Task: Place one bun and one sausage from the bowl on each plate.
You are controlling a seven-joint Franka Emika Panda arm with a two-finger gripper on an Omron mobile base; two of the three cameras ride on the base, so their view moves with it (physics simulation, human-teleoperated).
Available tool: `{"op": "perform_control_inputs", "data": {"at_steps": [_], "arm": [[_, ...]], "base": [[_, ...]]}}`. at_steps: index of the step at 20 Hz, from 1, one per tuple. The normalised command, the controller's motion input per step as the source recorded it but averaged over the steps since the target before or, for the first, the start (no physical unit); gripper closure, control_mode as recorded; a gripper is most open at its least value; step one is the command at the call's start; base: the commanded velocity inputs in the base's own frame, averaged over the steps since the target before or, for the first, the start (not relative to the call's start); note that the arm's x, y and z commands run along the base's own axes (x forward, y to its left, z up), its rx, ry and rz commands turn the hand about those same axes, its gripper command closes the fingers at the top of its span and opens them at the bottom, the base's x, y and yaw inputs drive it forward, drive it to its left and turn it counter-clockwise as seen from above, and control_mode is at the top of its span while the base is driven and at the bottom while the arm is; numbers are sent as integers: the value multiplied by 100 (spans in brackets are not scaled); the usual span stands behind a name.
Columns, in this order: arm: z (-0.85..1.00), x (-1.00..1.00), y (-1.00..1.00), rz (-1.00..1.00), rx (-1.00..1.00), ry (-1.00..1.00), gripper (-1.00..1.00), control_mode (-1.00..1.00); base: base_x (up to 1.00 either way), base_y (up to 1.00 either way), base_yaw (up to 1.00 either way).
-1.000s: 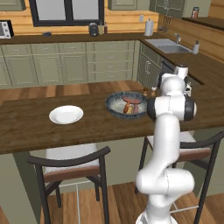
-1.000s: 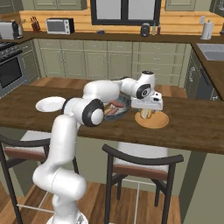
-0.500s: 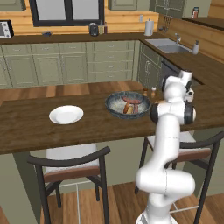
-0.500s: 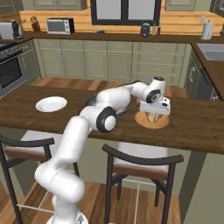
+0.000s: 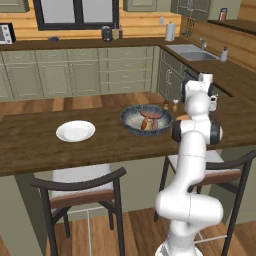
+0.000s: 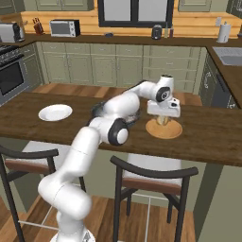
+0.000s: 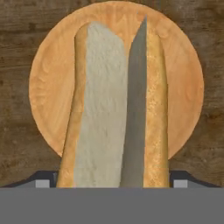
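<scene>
My gripper [image 6: 163, 117] is shut on a bun [image 7: 114, 105] and holds it just above the orange-tan plate [image 7: 183, 87]. In the hand view the bun is split lengthwise with a pale inside, and it covers the plate's middle and hides my fingertips. The dark grey-blue bowl [image 5: 131, 120] sits left of that plate and holds two sausages [image 5: 151, 115] and another bun [image 5: 145, 124]. The white plate [image 5: 75, 131] lies bare at the counter's left. In the right base view my arm hides most of the bowl.
All of this sits on a long dark wooden counter [image 6: 208, 137]. Two chairs [image 6: 151, 179] stand along its near side. Small shakers [image 5: 170, 105] stand just behind the bowl. A sink [image 5: 192, 54] and cabinets line the far wall.
The gripper has kept the bun over the orange-tan plate. The arm has shifted only slightly.
</scene>
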Motion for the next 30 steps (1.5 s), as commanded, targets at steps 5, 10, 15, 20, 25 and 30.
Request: {"op": "perform_control_inputs", "data": {"at_steps": [5,10,15,20,25,30], "arm": [[-2,-26,11,-10,-9,0,-100,-100],[-7,-47,-29,-10,0,-3,-100,-100],[13,-100,38,-7,-1,-25,-100,-100],[13,-73,90,-1,-7,-27,-100,-100],[38,-5,100,10,-18,-3,-100,-100],[35,0,100,6,-13,-4,-100,-100]], "base": [[0,0,0],[0,0,0],[0,0,0],[0,0,0],[0,0,0],[0,0,0]]}}
